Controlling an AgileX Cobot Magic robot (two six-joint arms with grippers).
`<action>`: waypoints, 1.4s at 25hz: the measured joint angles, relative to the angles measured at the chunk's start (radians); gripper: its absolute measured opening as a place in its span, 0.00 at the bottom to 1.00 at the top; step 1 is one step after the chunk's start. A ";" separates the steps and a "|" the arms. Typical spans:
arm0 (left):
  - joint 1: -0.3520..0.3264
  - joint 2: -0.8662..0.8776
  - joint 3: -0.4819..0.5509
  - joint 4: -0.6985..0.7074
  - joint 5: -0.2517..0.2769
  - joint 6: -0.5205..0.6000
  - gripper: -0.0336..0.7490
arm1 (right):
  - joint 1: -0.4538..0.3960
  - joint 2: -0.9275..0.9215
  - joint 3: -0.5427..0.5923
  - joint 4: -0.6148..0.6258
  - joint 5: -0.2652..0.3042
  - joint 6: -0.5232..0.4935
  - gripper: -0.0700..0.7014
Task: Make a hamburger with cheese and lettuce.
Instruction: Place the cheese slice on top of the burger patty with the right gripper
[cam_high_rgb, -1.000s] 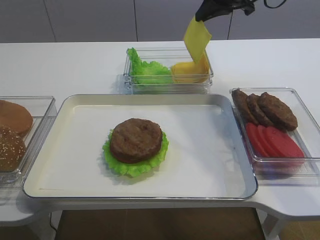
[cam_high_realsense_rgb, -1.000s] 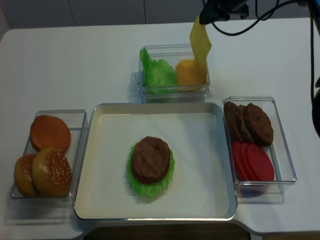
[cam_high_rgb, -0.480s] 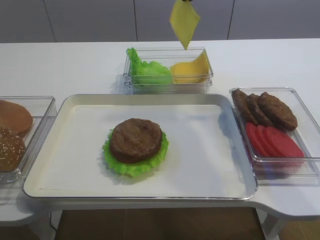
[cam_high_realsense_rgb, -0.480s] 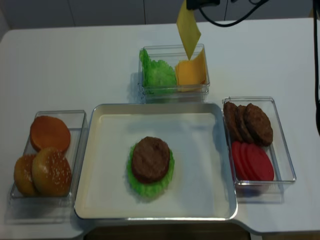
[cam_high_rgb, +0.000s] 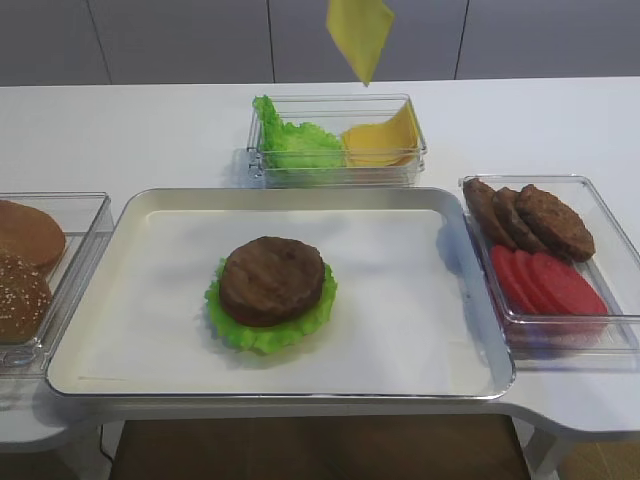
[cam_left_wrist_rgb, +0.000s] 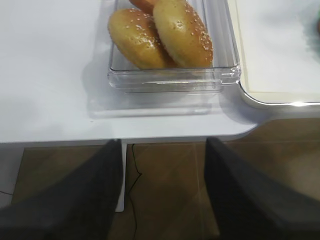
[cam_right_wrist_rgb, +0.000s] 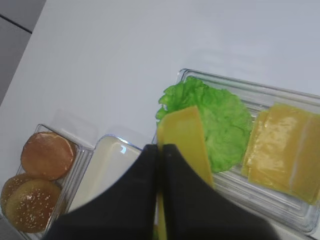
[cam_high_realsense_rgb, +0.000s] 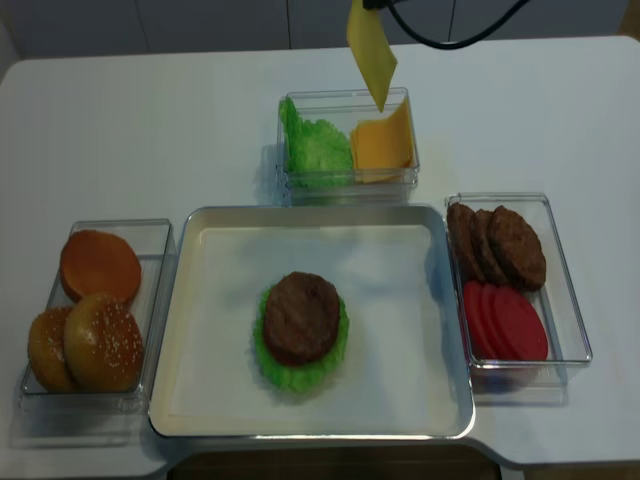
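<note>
Nearest the front edge of the white table (cam_high_rgb: 150, 130) sat a large metal tray (cam_high_rgb: 440, 300), lined pale. On it, near the centre, lay the hamburger (cam_high_rgb: 271, 280): a brown patty resting on the lettuce (cam_high_rgb: 262, 335), whose ruffled green edge showed all round it.

Left of the tray, touching its rim, stood a clear bin of buns (cam_high_realsense_rgb: 92, 315): one smooth, two seeded. The left gripper (cam_left_wrist_rgb: 163, 150) hung off the table's front edge just below that bin, over the floor; its two dark fingers (cam_left_wrist_rgb: 90, 190) stood well apart with nothing between them.

Right of the tray, another clear bin held three bare patties (cam_high_rgb: 530, 218) at the back and overlapping red tomato slices (cam_high_rgb: 548, 283) in front.

Behind the tray, a third clear bin (cam_high_rgb: 335, 172) held a bunch of paler green leaves (cam_high_rgb: 290, 140) on the left and a stack of yellow slices (cam_high_rgb: 385, 135) on the right.

Farthest back and highest, the cheese (cam_high_rgb: 358, 35) hung in the air above that bin, one corner pointing down, clear of the stack. In the right wrist view the right gripper (cam_right_wrist_rgb: 161, 150) was clenched on the slice's edge, dark fingers pressed together, the slice drooping beyond them. The gripper itself was out of frame in the high views; only a cable (cam_high_realsense_rgb: 450, 35) showed.
</note>
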 joint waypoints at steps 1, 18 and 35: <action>0.000 0.000 0.000 0.000 0.000 0.000 0.54 | 0.011 -0.013 0.014 -0.004 0.000 0.000 0.13; 0.000 0.000 0.000 0.000 0.000 0.000 0.54 | 0.141 -0.280 0.375 -0.037 0.000 -0.047 0.13; 0.000 0.000 0.000 0.000 0.000 0.000 0.54 | 0.343 -0.301 0.457 -0.058 -0.002 -0.045 0.13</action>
